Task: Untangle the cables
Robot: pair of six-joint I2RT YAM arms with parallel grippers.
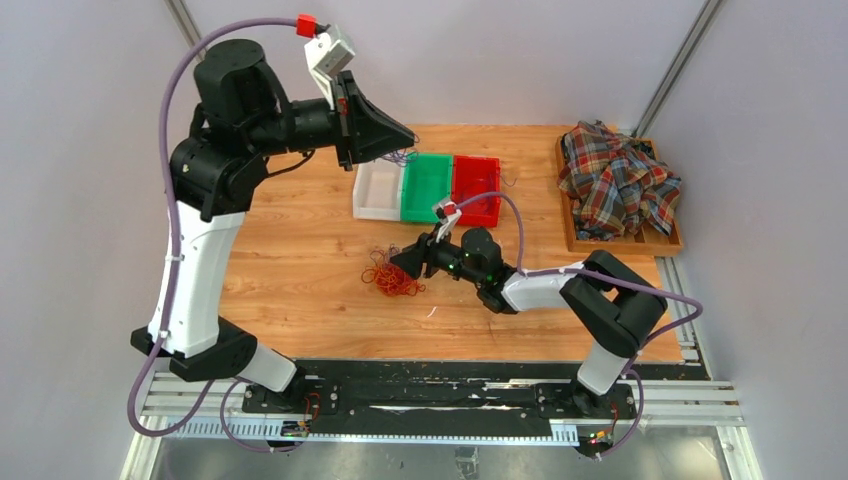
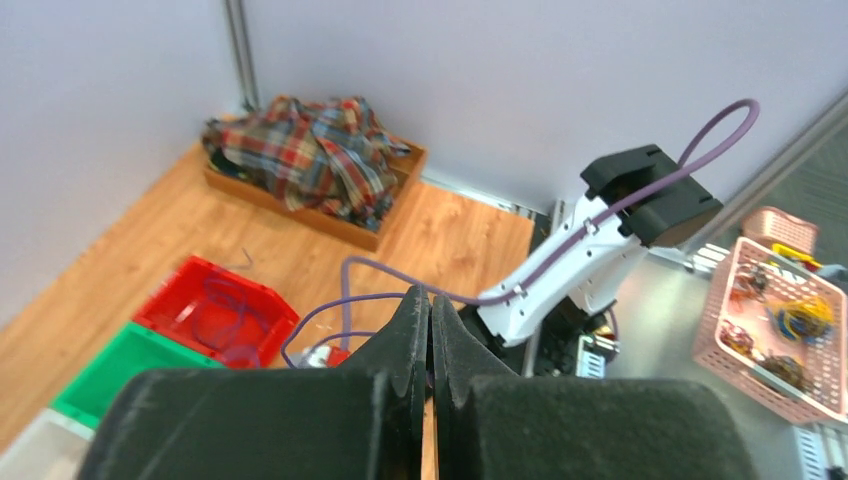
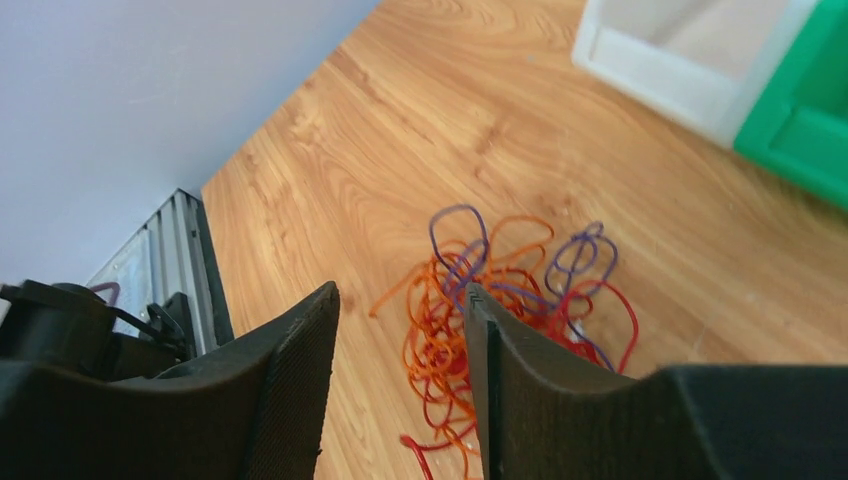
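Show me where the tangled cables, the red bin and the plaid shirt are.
cables (image 1: 392,276), top view, middle of the bunch.
red bin (image 1: 472,180), top view, bare inner floor.
plaid shirt (image 1: 615,180), top view, middle of the heap.

Red, orange, purple cables (image 3: 445,330); plaid cloth (image 1: 615,180)

The right tool (image 3: 398,300) hides part of the cables (image 3: 520,290), perhaps touching them.

Overhead camera looked down; left wrist, high, faced three o'clock; right wrist, close, nine; all shared green bin (image 1: 427,185).
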